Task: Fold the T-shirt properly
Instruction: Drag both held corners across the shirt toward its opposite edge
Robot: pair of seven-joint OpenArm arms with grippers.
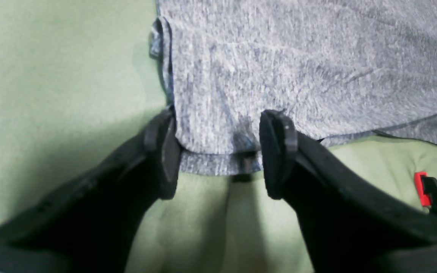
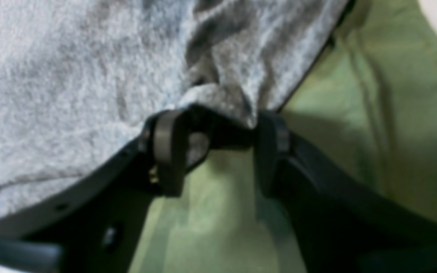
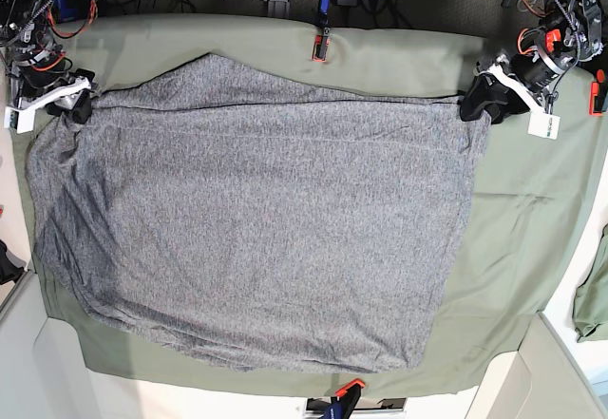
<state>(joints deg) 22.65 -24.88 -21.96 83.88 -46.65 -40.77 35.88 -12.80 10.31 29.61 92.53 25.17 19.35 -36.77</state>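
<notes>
The heather-grey T-shirt (image 3: 256,229) lies spread flat over the olive-green table cloth (image 3: 532,219). My left gripper (image 3: 472,104) is at the shirt's far right corner. In the left wrist view it (image 1: 220,151) is open, and the shirt's hem corner (image 1: 218,159) lies between the two black fingers. My right gripper (image 3: 76,105) is at the shirt's far left corner. In the right wrist view it (image 2: 218,151) is open, with a puckered ridge of shirt fabric (image 2: 214,98) bunched up between the fingertips.
Red clamps pin the cloth at the far edge (image 3: 320,48) and the near edge (image 3: 347,388); one also shows in the left wrist view (image 1: 423,189). Cables and electronics crowd the back corners (image 3: 47,10). White table edges show at the front corners.
</notes>
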